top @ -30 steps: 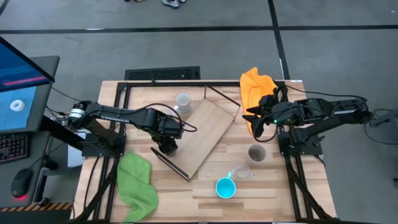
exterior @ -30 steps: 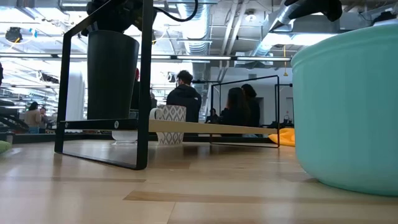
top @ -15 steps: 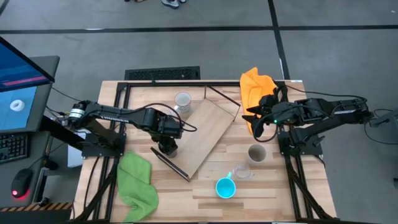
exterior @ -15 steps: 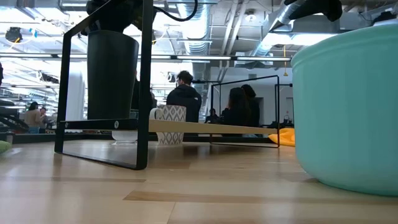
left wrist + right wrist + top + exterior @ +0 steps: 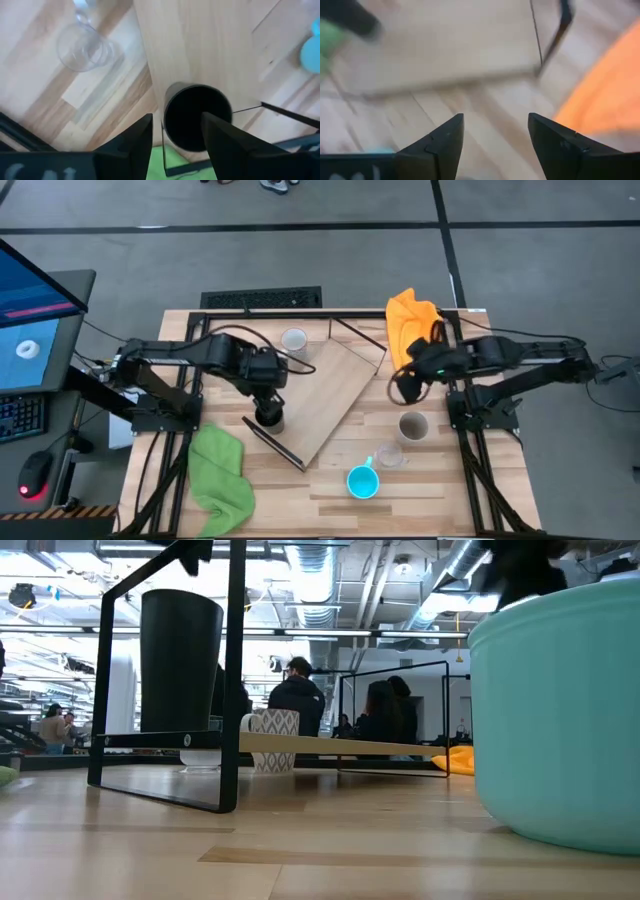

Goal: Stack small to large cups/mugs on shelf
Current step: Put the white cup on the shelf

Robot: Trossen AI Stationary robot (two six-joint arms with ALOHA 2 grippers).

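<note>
The black cup (image 5: 268, 417) (image 5: 180, 660) stands upright by its base on the near left end of the shelf (image 5: 335, 385), a light-wood board on a dark frame. My left gripper (image 5: 264, 383) (image 5: 177, 117) hangs open above the cup's mouth (image 5: 197, 120), clear of it. My right gripper (image 5: 403, 388) (image 5: 495, 122) is open over the table by the shelf's right edge, holding nothing. The white mug (image 5: 293, 342) stands behind the shelf. The beige-grey cup (image 5: 413, 426), a clear glass (image 5: 388, 455) and the blue mug (image 5: 362, 481) stand on the table at the near right.
An orange cloth (image 5: 412, 320) lies at the far right and a green cloth (image 5: 220, 475) at the near left. Another clear glass (image 5: 80, 47) stands on the table beside the shelf. People stand in the room beyond the table (image 5: 296, 700).
My left gripper has let go of the black cup and risen off it, drawing a little toward the far edge; the cup stays upright on the shelf. My right gripper has come down and shifted slightly toward the near edge.
</note>
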